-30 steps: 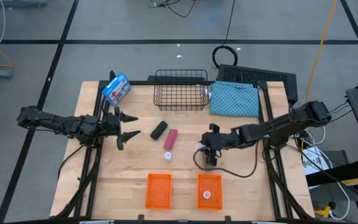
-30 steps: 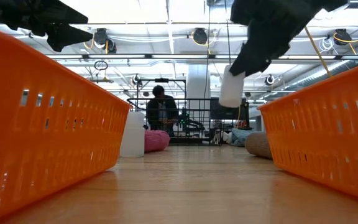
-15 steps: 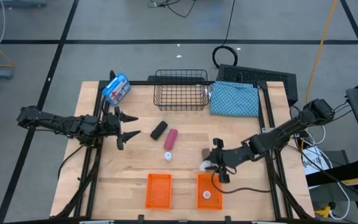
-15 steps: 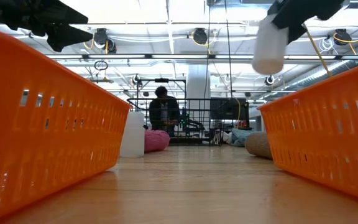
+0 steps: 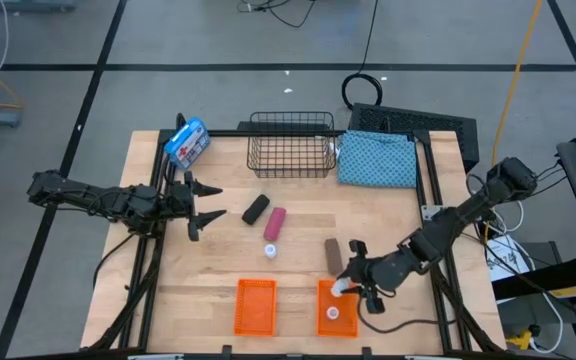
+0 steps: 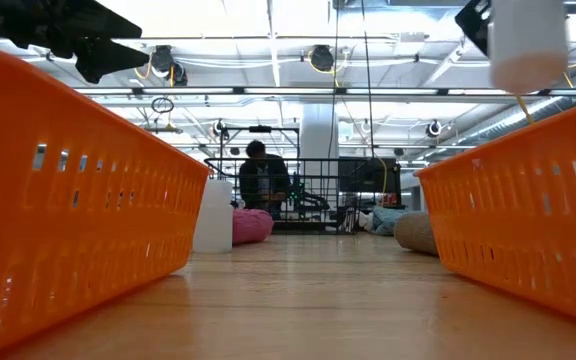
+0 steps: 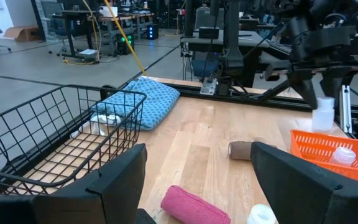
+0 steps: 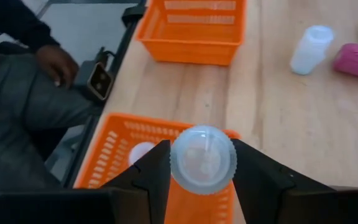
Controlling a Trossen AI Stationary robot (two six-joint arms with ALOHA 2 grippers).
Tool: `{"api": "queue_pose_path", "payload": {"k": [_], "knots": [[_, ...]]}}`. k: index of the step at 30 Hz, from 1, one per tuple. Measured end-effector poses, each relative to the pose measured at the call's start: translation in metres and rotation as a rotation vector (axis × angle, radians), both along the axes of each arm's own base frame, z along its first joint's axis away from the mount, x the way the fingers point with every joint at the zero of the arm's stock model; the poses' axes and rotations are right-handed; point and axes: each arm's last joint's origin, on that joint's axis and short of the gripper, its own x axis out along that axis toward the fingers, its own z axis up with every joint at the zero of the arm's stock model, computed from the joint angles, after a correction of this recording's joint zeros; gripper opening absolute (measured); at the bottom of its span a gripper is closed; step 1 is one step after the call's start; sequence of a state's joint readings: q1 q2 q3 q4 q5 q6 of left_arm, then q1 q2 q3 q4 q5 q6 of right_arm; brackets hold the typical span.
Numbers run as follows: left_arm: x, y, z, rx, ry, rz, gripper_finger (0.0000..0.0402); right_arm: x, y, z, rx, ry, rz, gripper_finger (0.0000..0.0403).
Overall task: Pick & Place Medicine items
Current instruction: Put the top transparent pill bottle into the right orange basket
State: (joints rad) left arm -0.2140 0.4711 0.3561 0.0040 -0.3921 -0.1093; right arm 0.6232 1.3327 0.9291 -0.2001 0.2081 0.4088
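Note:
My right gripper (image 5: 348, 288) is shut on a small white bottle (image 8: 202, 159) and holds it over the right orange basket (image 5: 320, 300), where another white bottle (image 5: 333, 313) lies. On the table rest a brown piece (image 5: 334, 254), a pink piece (image 5: 275, 222), a black piece (image 5: 256, 208) and a third white bottle (image 5: 271, 250), which stands upright. At the table's left, my left gripper (image 5: 204, 202) waits open with nothing between its fingers. My right gripper pinches the white bottle's round side (image 8: 174, 163) between its two fingers (image 8: 252, 171). They slant down at it from the table's right. A round end faces the wrist camera. In the low view the bottle (image 6: 528, 45) hangs clear above the basket's wall (image 6: 528, 215).
A second orange basket (image 5: 255, 305) sits to the left of the first. A wire basket (image 5: 290, 143), a blue patterned cloth (image 5: 378, 160) and a blue-and-white package (image 5: 187, 141) line the far edge. A person's hand (image 8: 55, 62) shows beyond the near edge.
My right gripper has swung from the table's middle toward the near edge, carrying the white bottle lifted clear until it hangs over the right orange basket. The brown piece, earlier hidden under the arm, now shows on the table.

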Motion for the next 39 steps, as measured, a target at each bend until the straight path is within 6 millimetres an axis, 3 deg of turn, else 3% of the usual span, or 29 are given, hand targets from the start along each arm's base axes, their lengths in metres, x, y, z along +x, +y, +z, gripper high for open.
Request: {"api": "queue_pose_path", "payload": {"k": [9, 21, 31, 39], "knots": [[0.0, 0.0, 0.0, 0.0, 0.0, 0.0, 0.0299, -0.01, 0.013, -0.001, -0.02, -0.002, 0.074, 0.0139], [0.0, 0.0, 0.0, 0.0, 0.0, 0.0, 0.0299, -0.008, 0.014, -0.003, -0.023, -0.005, 0.04, 0.0135], [0.0, 0.0, 0.0, 0.0, 0.0, 0.0, 0.0299, 0.014, 0.033, 0.009, -0.148, 0.095, 0.077, 0.0133], [0.0, 0.0, 0.0, 0.0, 0.0, 0.0, 0.0299, 0.018, 0.033, -0.007, -0.198, 0.203, 0.053, 0.0133]]}}
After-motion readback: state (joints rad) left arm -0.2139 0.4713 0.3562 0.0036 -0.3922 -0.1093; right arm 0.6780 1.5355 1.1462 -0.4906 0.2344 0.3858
